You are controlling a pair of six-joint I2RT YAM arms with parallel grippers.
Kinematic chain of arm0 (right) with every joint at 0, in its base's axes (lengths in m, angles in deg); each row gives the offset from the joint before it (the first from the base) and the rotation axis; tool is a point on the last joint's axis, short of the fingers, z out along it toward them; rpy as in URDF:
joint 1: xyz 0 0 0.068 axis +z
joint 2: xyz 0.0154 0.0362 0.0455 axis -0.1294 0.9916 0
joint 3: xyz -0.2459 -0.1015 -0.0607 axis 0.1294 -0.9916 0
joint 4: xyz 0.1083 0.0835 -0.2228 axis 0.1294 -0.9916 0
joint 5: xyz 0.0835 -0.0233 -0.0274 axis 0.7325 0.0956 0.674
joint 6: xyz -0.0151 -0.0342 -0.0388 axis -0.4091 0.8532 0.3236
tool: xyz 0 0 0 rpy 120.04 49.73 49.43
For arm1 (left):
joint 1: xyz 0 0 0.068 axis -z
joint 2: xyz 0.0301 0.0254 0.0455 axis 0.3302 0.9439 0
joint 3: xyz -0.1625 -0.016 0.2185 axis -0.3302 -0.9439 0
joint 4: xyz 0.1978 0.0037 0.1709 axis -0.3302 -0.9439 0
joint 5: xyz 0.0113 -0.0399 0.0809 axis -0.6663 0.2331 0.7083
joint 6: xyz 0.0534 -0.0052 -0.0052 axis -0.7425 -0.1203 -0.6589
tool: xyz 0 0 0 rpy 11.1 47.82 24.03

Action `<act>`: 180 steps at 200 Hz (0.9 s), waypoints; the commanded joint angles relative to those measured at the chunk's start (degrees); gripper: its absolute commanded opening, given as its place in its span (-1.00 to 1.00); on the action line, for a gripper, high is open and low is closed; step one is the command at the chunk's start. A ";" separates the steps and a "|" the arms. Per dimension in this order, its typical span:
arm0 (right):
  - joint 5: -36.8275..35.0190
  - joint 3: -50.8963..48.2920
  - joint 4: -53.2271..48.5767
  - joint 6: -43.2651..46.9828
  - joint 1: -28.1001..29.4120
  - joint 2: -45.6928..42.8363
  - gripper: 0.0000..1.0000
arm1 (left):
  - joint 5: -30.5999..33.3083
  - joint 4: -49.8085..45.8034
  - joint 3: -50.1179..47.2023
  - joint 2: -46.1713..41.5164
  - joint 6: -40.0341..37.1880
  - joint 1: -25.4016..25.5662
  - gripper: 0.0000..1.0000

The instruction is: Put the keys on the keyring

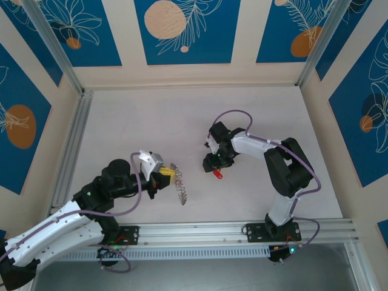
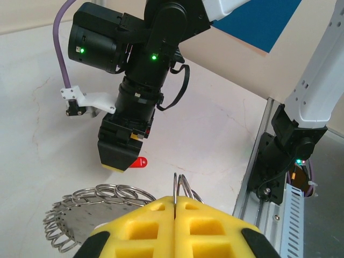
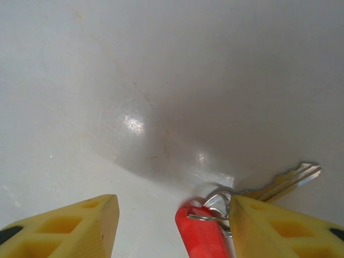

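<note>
In the overhead view the left gripper (image 1: 168, 176) sits at about eight o'clock over the pale table (image 1: 133, 115). Its yellow fingers (image 2: 209, 226) are pressed flat together, pinching the thin wire loops of the keyring (image 1: 180, 188) that stick up from the seam between them. In the left wrist view the rest of the keyring (image 2: 91, 212) hangs in the air at nine o'clock of those fingers. It is a silvery ring edged with a fringe of small metal loops or keys (image 2: 56, 234), too fine to tell apart. Near the table's centre the right gripper (image 1: 213, 162) points down, with a red-headed key (image 1: 217, 174) on the table at its six o'clock, well apart from the keyring. The right wrist view shows the right gripper (image 3: 173, 215) released, jaws spread wide. The red-headed key (image 3: 201, 236) lies between them, close to the finger at four o'clock. It is joined by a small wire ring (image 3: 215, 207) to a silver key (image 3: 287, 180) that points toward two o'clock and runs behind that finger.
</note>
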 commanded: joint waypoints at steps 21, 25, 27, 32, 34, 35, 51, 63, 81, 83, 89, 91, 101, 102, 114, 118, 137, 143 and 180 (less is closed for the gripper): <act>2.00 -2.31 -2.49 -2.67 1.24 -2.31 0.10 | 0.12 2.90 2.18 -0.02 -0.02 0.06 -1.00; 1.89 -2.36 -2.54 -2.79 1.40 -2.39 0.10 | 0.05 2.89 2.19 -0.04 0.01 0.06 -1.00; 1.77 -2.38 -2.53 -2.85 1.53 -2.36 0.09 | 0.05 2.88 2.19 -0.05 0.02 0.06 -1.00; 1.58 -2.39 -2.65 -2.88 1.67 -2.43 0.08 | 0.05 2.92 2.27 -0.10 -0.01 0.06 -1.00; 1.49 -2.43 -2.74 -3.02 1.80 -2.44 0.07 | 0.05 2.91 2.21 -0.11 -0.01 0.10 -1.00; 1.43 -2.44 -2.75 -3.03 1.84 -2.44 0.07 | 0.05 2.93 2.20 -0.06 -0.01 0.08 -1.00; 0.93 -2.53 -2.76 -3.13 2.46 -2.79 0.04 | 0.04 2.83 2.20 -0.28 0.12 -0.02 -1.00; 0.61 -2.49 -2.32 -3.13 2.89 -2.81 0.03 | 0.14 2.81 2.21 -0.38 0.09 -0.03 -1.00; 0.10 -1.78 -2.38 -3.10 3.45 -2.15 0.02 | 0.05 2.76 2.37 -0.45 0.08 -0.03 -1.00; 0.07 -1.69 -2.44 -3.13 3.56 -2.08 0.02 | 0.05 2.65 2.44 -0.46 0.10 -0.05 -1.00; -0.18 -1.42 -2.49 -3.21 3.85 -1.79 0.02 | 0.05 2.53 2.56 -0.42 0.10 -0.11 -1.00; -0.33 -1.33 -2.56 -3.26 3.90 -1.68 0.02 | 0.05 2.52 2.55 -0.45 0.11 -0.11 -1.00; -1.00 -1.14 -2.58 -3.53 4.19 -1.21 0.00 | 0.05 2.35 2.63 -0.43 0.01 -0.11 -1.00; -1.08 -1.13 -2.58 -3.55 4.17 -1.17 0.00 | 0.05 2.39 2.63 -0.45 0.05 -0.11 -1.00; -2.25 -0.97 -2.50 -4.26 4.20 -0.65 -0.04 | 0.04 2.28 2.72 -0.55 0.03 -0.14 -1.00; -2.71 -0.91 -2.49 -4.43 4.23 -0.51 -0.05 | 0.05 2.28 2.73 -0.55 0.02 -0.15 -1.00; -5.28 -0.44 -2.74 -5.68 4.50 0.40 -0.13 | -0.04 2.34 2.75 -0.55 -0.01 -0.20 -1.00; -5.92 -0.33 -2.77 -5.97 4.48 0.55 -0.17 | -0.04 2.35 2.77 -0.53 0.05 -0.21 -1.00; -10.08 0.73 -3.35 -7.43 5.03 1.73 -0.33 | -0.04 2.26 2.55 -1.04 0.13 -0.29 -1.00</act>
